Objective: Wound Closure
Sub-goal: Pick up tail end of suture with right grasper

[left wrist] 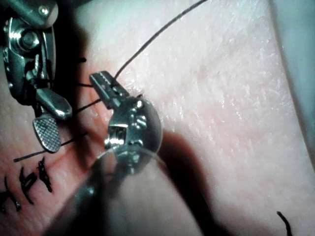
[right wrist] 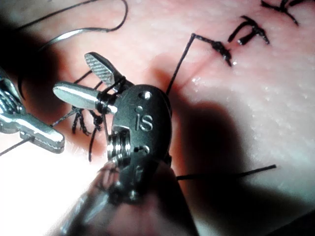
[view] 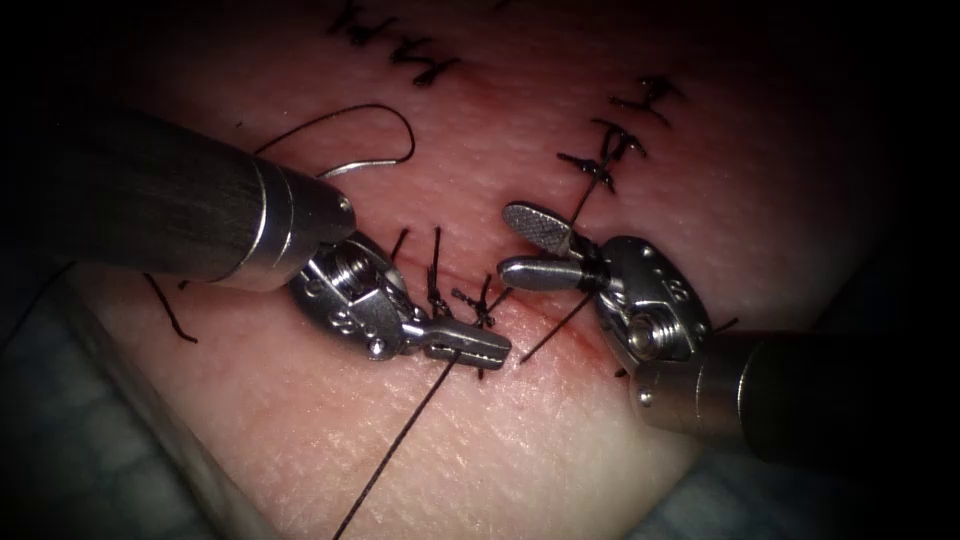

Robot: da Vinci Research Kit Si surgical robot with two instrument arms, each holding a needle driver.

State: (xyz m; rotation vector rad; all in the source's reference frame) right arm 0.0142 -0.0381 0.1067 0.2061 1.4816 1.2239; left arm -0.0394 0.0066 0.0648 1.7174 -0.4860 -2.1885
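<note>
Needle (view: 372, 160) lay free on tissue (view: 560, 440) left of cut (view: 560, 315). My left pincer (view: 468, 345) clamped thread (view: 395, 455); right pincer (view: 528, 245) gaped, thread wrapped behind jaws. Judged knot-tying; next needed grasping short end.

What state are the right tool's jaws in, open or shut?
Open. The right tool has its two jaws spread in a V over the cut, gap visible between them; thread is wrapped around their base, not clamped between the tips.

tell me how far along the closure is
Done so far: knotted stitches sit along the cut. In hand: left end effector is shut on the thread; right end effector is open with thread wrapped round it. The needle lies free on the tissue. Left: the cut's near stretch.
</note>
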